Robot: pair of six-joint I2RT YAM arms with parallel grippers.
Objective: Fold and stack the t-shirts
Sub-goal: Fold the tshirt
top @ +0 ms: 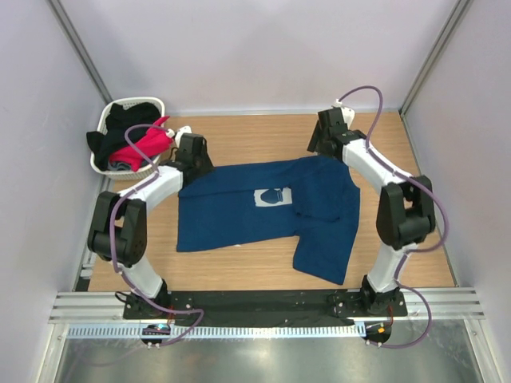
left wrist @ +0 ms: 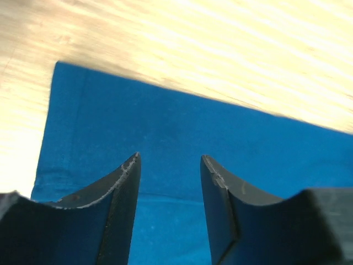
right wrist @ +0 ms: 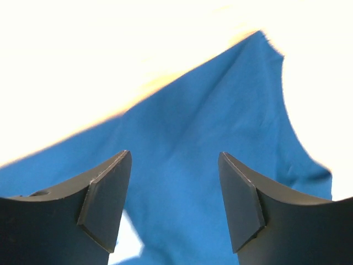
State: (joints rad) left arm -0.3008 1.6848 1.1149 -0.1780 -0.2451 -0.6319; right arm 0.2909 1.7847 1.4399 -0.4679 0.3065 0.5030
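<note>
Over at the far left corner of the surface (top: 239, 132) sits a white basket (top: 101, 128) with a pink t-shirt (top: 137, 153) and a black t-shirt (top: 128, 112) stuffed in it, neither folded yet. Next along, the left pincer (left wrist: 170, 160) hovers over the far hem corner of the navy t-shirt (top: 231, 215). Its jaws are roughly halfway apart with nothing between them, just blue cloth below.

That shirt lies partly folded, print (top: 271, 196) up, across the middle of the surface. Its long axis runs parallel to the near edge, with the hem toward the left edge and the collar end toward the right edge. One sleeve (top: 323, 251) flops out toward the near edge. Further right, the right pincer (right wrist: 175, 154) hangs over the far shoulder area, jaws wide apart and empty too.

What I'd worry about: if one pincer pinches only the top layer, or misses the edge entirely, the fold goes crooked and bunches up. The two also need to lift together, otherwise the fabric drags sideways and skews. That loose near sleeve could easily end up poking out of the fold as well.
</note>
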